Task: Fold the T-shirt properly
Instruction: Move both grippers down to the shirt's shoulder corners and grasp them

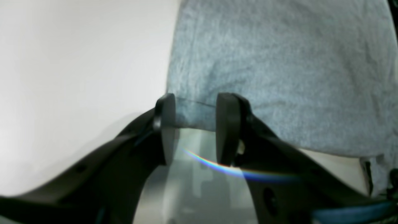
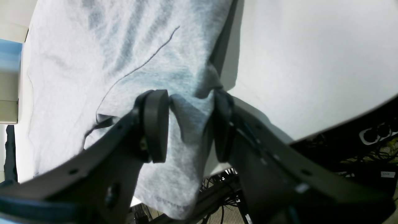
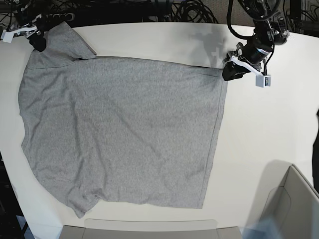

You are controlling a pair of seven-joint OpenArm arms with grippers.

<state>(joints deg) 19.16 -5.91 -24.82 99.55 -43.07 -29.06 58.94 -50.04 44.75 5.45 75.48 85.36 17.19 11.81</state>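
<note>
You see the heather-grey short-sleeved cotton T-shirt [image 3: 119,134] spread flat, plain side up, on the white round-edged worktop [image 3: 259,139]. At the shirt's far-left sleeve corner, the black right gripper [image 2: 189,124] has its jaws standing apart with a fold of grey cloth bunched between them; that cloth hangs over the worktop edge. At the shirt's far-right hem corner, the black left gripper [image 1: 194,127] also stands spread, and the hem edge lies between its two pads without being pinched.
</note>
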